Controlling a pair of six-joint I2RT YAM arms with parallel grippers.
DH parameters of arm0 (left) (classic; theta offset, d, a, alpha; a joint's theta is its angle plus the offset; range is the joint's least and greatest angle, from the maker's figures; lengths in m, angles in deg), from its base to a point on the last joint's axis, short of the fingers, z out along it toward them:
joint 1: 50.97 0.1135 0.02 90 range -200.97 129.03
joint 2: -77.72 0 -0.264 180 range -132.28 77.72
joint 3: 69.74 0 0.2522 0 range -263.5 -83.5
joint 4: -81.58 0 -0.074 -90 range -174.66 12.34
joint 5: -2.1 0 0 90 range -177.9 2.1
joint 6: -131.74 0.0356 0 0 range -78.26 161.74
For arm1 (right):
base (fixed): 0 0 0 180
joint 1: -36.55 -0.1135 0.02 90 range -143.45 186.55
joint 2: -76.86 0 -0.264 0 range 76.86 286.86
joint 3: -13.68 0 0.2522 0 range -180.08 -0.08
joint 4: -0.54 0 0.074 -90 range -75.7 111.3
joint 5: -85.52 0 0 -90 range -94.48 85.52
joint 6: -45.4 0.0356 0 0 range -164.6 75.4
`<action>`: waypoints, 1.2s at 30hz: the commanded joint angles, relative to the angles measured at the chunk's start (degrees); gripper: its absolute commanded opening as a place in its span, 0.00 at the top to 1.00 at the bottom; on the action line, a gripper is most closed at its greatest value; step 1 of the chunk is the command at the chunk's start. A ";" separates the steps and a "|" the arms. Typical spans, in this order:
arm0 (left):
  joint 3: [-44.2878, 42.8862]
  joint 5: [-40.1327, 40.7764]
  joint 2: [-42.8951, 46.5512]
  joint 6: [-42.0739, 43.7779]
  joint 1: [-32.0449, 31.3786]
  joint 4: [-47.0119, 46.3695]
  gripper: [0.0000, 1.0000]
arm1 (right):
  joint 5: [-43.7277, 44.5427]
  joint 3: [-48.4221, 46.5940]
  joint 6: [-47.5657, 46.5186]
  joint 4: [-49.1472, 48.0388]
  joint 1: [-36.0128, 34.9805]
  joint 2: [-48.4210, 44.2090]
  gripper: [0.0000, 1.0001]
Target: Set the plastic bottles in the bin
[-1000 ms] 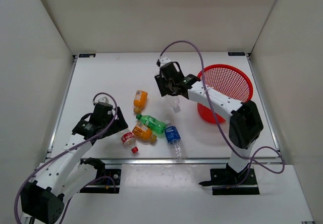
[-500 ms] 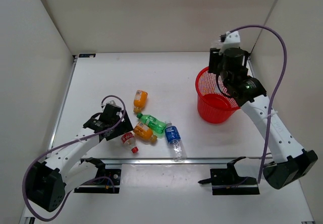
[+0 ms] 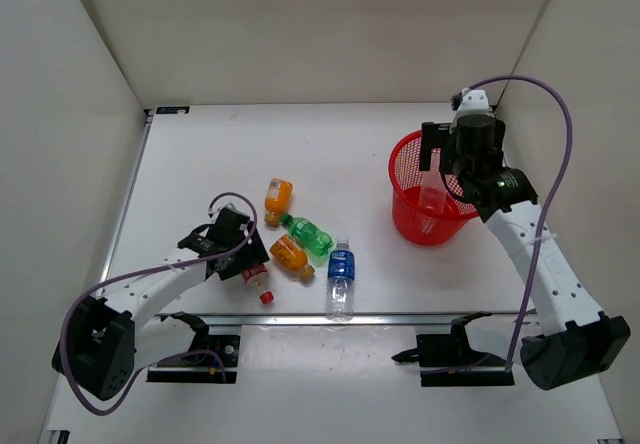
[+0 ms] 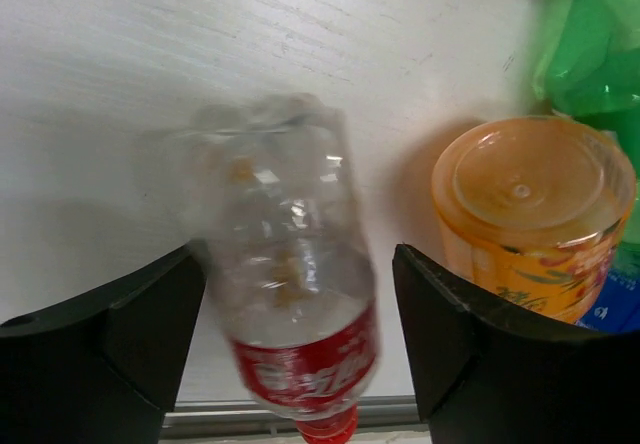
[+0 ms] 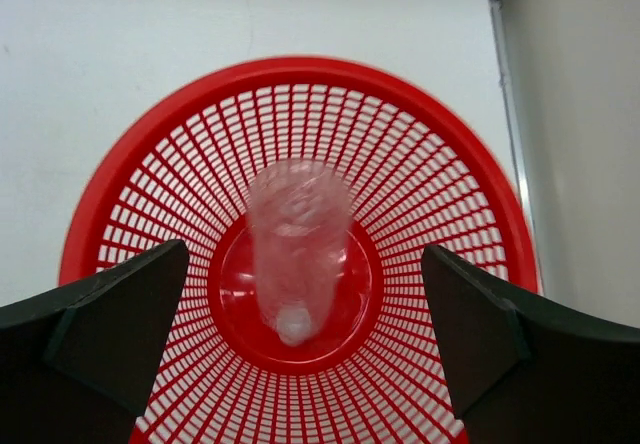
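White table (image 3: 200,154), near edge: five bottles, two orange ones (image 3: 278,196) (image 3: 290,256), a green one (image 3: 308,232), a blue-labelled one (image 3: 341,272), and a red-labelled one (image 4: 290,294) between the parted jaws of my left gripper (image 4: 298,262). My right gripper (image 5: 304,254) gapes over the red basket (image 3: 408,219) by the right edge; one blurred clear bottle (image 5: 297,224) is inside.

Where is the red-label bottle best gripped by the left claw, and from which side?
Across its clear middle, from above. The red-label bottle lies flat on the table, round sides free; the nearer orange bottle lies close on one side.
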 commanded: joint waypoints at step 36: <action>-105.90 0.26 -59.28 22.70 -27.51 -4.74 0.18 | -1.05 8.26 6.43 10.54 27.89 -24.77 0.01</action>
